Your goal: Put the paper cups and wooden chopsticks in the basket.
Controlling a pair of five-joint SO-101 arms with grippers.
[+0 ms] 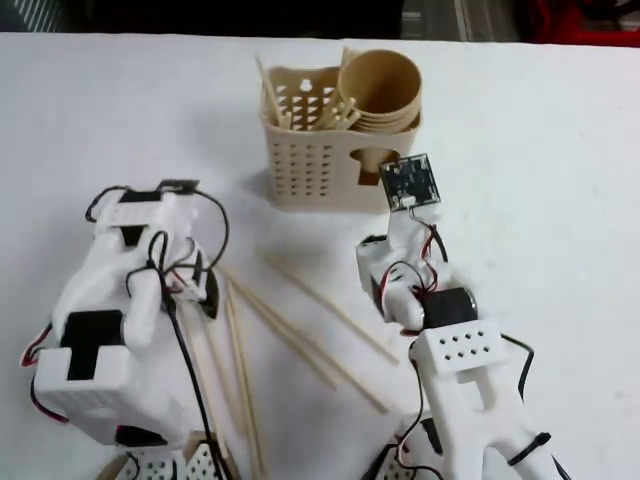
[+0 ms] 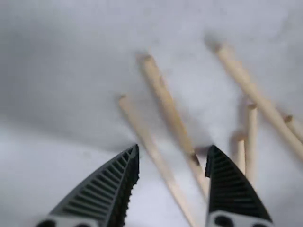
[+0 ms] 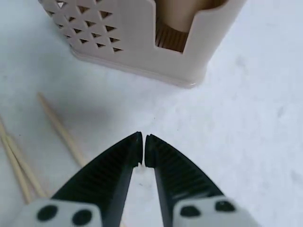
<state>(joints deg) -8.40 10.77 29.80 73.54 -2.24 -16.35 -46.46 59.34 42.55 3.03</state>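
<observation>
A beige perforated basket [image 1: 312, 165] stands at the back of the white table, holding a stack of paper cups [image 1: 381, 88] and a few wooden chopsticks [image 1: 274, 100]. Several loose chopsticks [image 1: 300, 335] lie on the table between the two arms. My left gripper [image 2: 173, 152] is open just above the ends of two chopsticks [image 2: 161, 97], which lie between its fingers. My right gripper [image 3: 143, 140] is shut on nothing, low over the table a short way in front of the basket [image 3: 128, 35]. A few chopsticks lie beside it.
The left arm [image 1: 125, 300] and the right arm [image 1: 440, 330] fill the front of the table. More chopsticks [image 2: 258, 101] lie fanned out beside the left gripper. Bare white table lies to the right of the basket.
</observation>
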